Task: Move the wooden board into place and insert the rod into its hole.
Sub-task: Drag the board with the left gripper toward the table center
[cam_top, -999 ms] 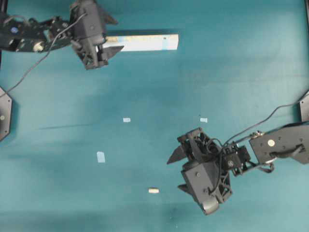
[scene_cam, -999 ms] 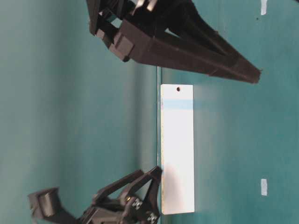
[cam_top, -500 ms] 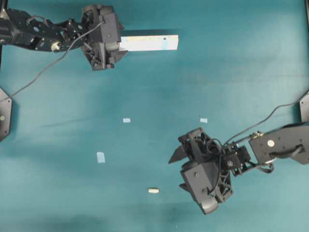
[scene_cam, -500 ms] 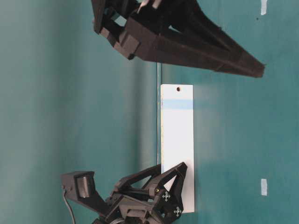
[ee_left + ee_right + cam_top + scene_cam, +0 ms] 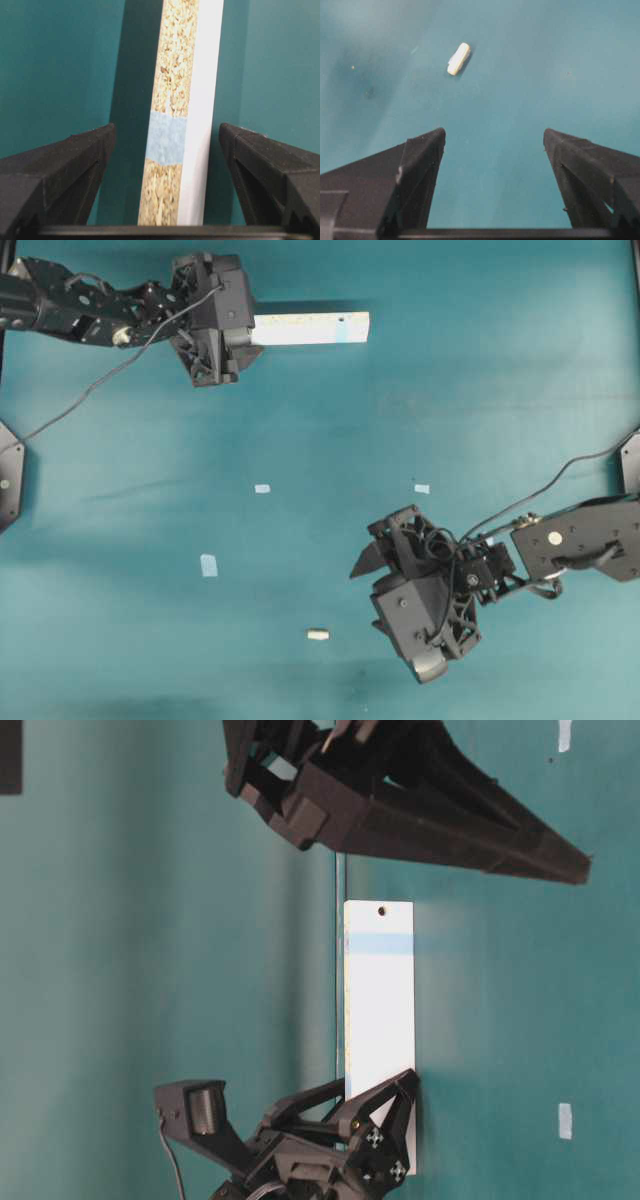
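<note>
- Lying flat along the top edge of the teal table, the wooden board has its left end covered by the left gripper.
- The left wrist view alone shows the board's speckled edge with a blue tape band, standing between wide-spread fingers that do not touch it.
- The rod lies low on the table, well apart from the board.
- The right gripper gapes wide and empty just right of the rod, which lies ahead of its fingertips.
- Whether the left fingers rest on the table is hard to tell.
</note>
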`<state>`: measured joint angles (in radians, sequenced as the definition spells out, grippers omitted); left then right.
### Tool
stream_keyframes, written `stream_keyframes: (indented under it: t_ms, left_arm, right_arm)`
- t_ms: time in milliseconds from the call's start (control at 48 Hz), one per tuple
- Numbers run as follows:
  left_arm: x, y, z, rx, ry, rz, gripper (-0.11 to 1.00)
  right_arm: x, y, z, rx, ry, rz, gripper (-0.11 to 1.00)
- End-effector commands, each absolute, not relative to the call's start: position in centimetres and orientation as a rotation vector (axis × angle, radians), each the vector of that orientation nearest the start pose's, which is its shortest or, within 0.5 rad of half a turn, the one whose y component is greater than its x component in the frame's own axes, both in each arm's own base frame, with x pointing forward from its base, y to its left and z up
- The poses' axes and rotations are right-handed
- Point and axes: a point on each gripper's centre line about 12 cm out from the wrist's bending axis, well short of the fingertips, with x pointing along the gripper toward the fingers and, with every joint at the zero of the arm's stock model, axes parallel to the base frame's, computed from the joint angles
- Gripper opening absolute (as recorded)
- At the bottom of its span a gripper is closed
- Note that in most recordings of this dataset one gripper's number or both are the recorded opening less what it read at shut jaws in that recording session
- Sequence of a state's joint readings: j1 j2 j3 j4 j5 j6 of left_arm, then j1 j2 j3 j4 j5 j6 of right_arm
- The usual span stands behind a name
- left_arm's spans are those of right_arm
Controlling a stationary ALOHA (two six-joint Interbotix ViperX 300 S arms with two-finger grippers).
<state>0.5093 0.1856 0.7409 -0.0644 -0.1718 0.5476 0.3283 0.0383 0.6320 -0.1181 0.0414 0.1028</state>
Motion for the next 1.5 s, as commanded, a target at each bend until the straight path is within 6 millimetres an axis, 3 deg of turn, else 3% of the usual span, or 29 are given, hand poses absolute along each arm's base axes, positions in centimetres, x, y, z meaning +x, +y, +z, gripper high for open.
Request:
stream_keyframes:
  t_ms: [0, 167, 291, 500, 541, 833, 999, 1187, 1478]
  left_arm:
    - [34.0, 19.0, 10.0, 0.275, 0.802, 0.313, 0.90]
    - [34.6, 18.8, 9.9, 0.282, 0.799, 0.301, 0.87]
    - [34.7, 18.3, 9.4, 0.280, 0.809, 0.287, 0.79]
    - [35.0, 17.6, 9.7, 0.266, 0.801, 0.279, 0.26]
    - [35.0, 17.6, 9.8, 0.260, 0.797, 0.282, 0.20]
    - [35.0, 17.4, 11.0, 0.198, 0.758, 0.315, 0.21]
    - [35.5, 16.9, 13.6, 0.138, 0.702, 0.334, 0.21]
    - [36.7, 13.9, 15.4, 0.048, 0.706, 0.285, 0.21]
    - [39.5, 8.7, 14.9, -0.036, 0.712, 0.192, 0.21]
  right_arm:
    - [38.1, 12.8, 17.3, -0.125, 0.665, 0.314, 0.87]
    - [38.0, 12.8, 17.2, -0.126, 0.669, 0.313, 0.87]
    - [38.1, 12.7, 17.3, -0.126, 0.668, 0.312, 0.87]
    - [38.0, 12.7, 17.3, -0.128, 0.670, 0.312, 0.87]
    - [38.0, 12.7, 17.3, -0.128, 0.672, 0.312, 0.87]
    - [38.1, 12.6, 17.2, -0.135, 0.674, 0.310, 0.87]
    - [38.1, 12.6, 17.2, -0.135, 0.674, 0.310, 0.87]
    - [38.1, 12.6, 17.3, -0.135, 0.672, 0.310, 0.87]
    - [38.1, 12.6, 17.2, -0.141, 0.673, 0.312, 0.87]
